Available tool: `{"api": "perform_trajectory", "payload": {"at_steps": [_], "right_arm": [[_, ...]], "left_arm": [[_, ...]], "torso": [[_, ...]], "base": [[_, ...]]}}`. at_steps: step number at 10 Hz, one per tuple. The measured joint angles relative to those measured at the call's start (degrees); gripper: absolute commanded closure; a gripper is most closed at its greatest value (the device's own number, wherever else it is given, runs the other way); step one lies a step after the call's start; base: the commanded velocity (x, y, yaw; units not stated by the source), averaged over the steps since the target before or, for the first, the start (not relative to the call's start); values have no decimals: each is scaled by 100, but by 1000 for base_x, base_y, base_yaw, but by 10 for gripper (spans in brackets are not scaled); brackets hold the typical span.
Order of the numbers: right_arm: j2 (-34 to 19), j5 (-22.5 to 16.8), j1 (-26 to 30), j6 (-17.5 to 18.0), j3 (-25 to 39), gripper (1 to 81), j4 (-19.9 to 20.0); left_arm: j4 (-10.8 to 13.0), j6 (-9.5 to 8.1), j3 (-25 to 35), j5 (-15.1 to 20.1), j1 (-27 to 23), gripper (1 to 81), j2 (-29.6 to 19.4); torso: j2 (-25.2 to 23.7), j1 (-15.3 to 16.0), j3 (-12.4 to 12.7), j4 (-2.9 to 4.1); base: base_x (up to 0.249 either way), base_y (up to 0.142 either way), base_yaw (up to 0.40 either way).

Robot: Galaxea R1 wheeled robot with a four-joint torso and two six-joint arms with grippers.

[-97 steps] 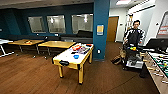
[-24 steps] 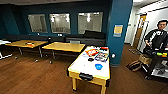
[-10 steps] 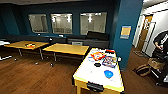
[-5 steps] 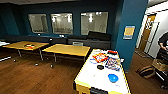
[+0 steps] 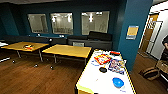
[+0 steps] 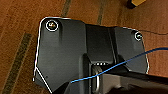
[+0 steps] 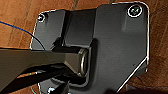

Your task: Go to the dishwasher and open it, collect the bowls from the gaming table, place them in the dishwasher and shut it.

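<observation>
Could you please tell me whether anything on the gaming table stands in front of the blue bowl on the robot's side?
Nothing visible does: the blue bowl sits nearest the camera on the gaming table; the black bowl and game boxes lie beyond it.

One gaming table (image 5: 87,78), white top, yellow rim. Two bowls on it: one blue bowl (image 5: 118,82), one black bowl (image 5: 102,69). Two flat game boxes beside them: red box (image 5: 102,59), blue box (image 5: 116,65). One small red item (image 5: 114,53) at far end; kind unclear. Two wood tables: (image 5: 68,50) and (image 5: 23,46), one colourful object (image 5: 28,46) on farther one. Three windows (image 5: 62,23) in blue wall. One poster (image 5: 132,32) on pillar. One bag (image 5: 150,73) on floor. One person (image 5: 165,41) partly at edge.
</observation>
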Motion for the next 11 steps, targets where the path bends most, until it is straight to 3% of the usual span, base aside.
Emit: {"api": "perform_trajectory", "payload": {"at_steps": [7, 11], "right_arm": [[18, 2, 0, 41, 0, 10, 20], [46, 22, 59, 201, -88, 10, 305]], "left_arm": [[2, -2, 0, 0, 0, 10, 17], [2, -2, 0, -13, -2, 10, 12]], "torso": [[0, 0, 0, 0], [2, 5, 0, 0]], "base": [[171, 9, 0], [146, 0, 0]]}}
